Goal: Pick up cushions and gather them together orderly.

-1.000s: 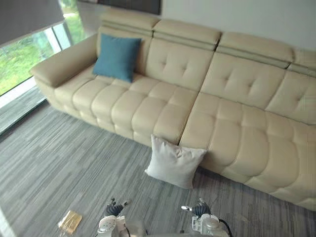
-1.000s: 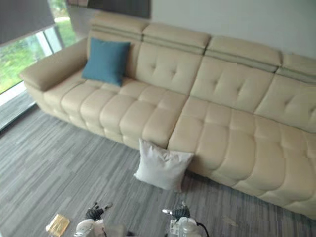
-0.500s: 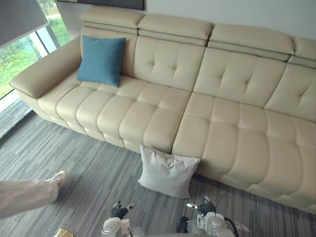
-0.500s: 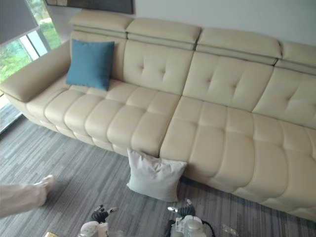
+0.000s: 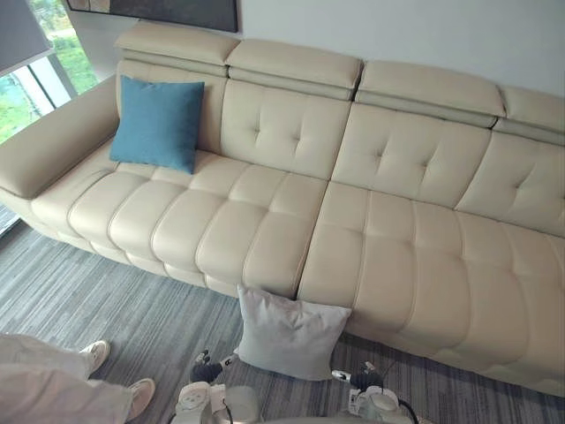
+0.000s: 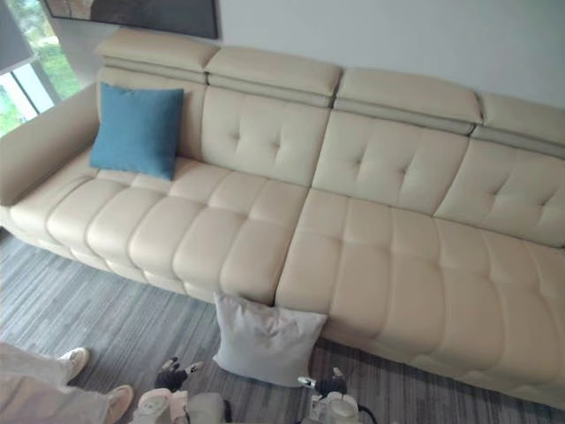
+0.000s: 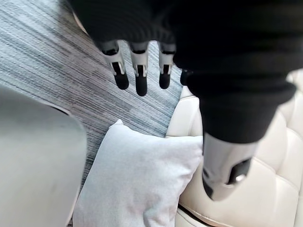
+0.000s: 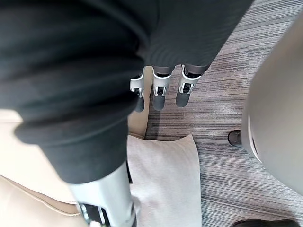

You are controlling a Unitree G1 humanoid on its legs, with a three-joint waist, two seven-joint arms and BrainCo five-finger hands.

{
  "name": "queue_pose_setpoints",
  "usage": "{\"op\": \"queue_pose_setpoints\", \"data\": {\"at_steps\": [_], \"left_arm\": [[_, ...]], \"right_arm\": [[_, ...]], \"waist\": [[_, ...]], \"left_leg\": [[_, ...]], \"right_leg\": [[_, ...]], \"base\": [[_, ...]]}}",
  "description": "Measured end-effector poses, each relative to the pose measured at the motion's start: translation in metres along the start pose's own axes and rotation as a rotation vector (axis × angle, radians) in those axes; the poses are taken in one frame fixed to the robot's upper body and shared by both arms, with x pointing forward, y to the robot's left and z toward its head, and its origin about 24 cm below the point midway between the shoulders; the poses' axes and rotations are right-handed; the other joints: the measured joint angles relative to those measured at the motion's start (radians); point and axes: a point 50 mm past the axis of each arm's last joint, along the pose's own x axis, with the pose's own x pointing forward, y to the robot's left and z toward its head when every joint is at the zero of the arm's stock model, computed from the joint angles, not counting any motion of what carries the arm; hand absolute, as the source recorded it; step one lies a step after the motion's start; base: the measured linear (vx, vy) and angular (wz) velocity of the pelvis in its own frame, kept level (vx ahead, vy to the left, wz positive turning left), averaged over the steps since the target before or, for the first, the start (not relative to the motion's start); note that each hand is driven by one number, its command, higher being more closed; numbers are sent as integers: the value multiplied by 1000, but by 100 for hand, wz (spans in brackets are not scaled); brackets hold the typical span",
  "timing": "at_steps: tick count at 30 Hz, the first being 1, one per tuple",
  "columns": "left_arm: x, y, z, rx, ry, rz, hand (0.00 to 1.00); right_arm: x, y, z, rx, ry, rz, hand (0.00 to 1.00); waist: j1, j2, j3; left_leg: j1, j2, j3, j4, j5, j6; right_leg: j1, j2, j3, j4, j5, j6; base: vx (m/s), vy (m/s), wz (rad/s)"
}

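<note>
A long cream sofa [image 5: 371, 230] runs across the head view from 9 o'clock to 3 o'clock, its seats and backs tufted; a blue cushion [image 5: 157, 124] stands upright on the seat at 10 o'clock, leaning on the backrest just beside the armrest; a pale grey cushion [image 5: 287, 334] stands on the striped grey carpet [image 5: 106, 300] at 6 o'clock, its upper edge touching the sofa's front close to the seam between two seat sections; the two cushions are well apart. The left hand [image 5: 205, 369] hangs low at 7 o'clock of the pale cushion and the right hand [image 5: 362, 378] at 5 o'clock of it, both near it but not touching; in the left wrist view the fingers [image 7: 141, 78] are straight and spread from the thumb [image 7: 222, 165], with nothing between them and the pale cushion on the floor past them; the right wrist view shows the same for the right hand, its fingers [image 8: 158, 92] straight and empty above the cushion and carpet. A person's pale trouser leg [image 5: 44, 389] and white shoes [image 5: 95, 353] stand on the carpet at 8 o'clock; a window [image 5: 26, 84] shows at 10 o'clock beyond the armrest; a dark framed picture [image 5: 159, 11] hangs on the wall at 11 o'clock.
</note>
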Motion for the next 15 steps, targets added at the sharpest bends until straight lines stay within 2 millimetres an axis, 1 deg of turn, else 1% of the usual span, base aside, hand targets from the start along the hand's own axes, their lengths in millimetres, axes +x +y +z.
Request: {"op": "queue_pose_setpoints", "data": {"at_steps": [1,2,3,7,8,15], "left_arm": [[0,0,0,9,1,-2,0],[0,0,-2,14,10,-4,0],[0,-1,-4,18,17,-7,0],[-1,-3,-7,13,25,-12,0],[-5,0,-15,8,38,-1,0],[-5,0,-15,5,38,1,0]], "right_arm": [[0,0,0,2,-2,-2,0],[0,-2,-2,8,4,-8,0],[0,-3,-2,15,6,-13,0],[0,-6,-5,43,18,-22,0],[-1,-6,-13,60,49,-24,0],[-1,-7,-13,69,51,-29,0]], "waist": [[-1,-2,-7],[-4,4,-16],[-4,1,-20],[-4,9,-25],[1,-13,-57],[0,-13,-58]], "left_leg": [[16,-6,4,-17,2,3],[18,-8,6,-24,3,4],[26,-8,7,-30,3,4],[57,-6,18,-59,9,5],[172,-87,37,-332,164,39],[172,-82,40,-338,165,40]], "right_leg": [[12,-3,2,-12,4,0],[15,-4,3,-22,5,0],[21,-3,3,-26,7,1],[41,2,5,-38,8,0],[43,-45,32,-91,63,36],[40,-45,33,-92,62,37]], "base": [[78,36,-12],[98,24,-8],[68,4,-2],[32,-18,-5],[0,0,0],[0,0,0]]}}
